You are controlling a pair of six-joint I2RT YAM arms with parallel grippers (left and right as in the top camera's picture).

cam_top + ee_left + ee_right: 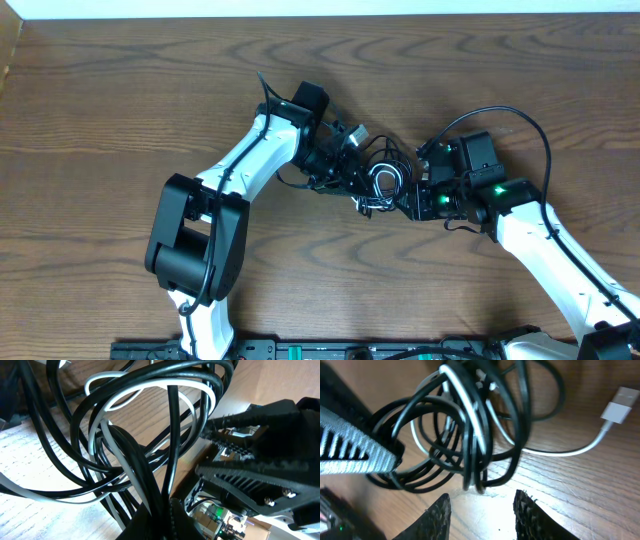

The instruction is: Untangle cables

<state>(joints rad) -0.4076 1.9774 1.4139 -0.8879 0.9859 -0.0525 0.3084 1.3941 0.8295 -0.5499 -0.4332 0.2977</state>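
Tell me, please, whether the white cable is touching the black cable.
Touching. The right wrist view shows the white cable threaded through loops of the black cable, lying directly against them in the tangled bundle.

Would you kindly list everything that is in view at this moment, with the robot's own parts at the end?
black cable: one, black, looped in a tangle over the middle of the table, between the two grippers
white cable: one, white, threaded through the black loops, one end trailing out over the table
plug: one, white, on the trailing end of the white cable
table: one, dark brown wood, under everything
left arm and right arm: two, white with black joints, reaching in from either side
left gripper: one, black, shut on the black cable
right gripper: one, black, open, just short of the tangle
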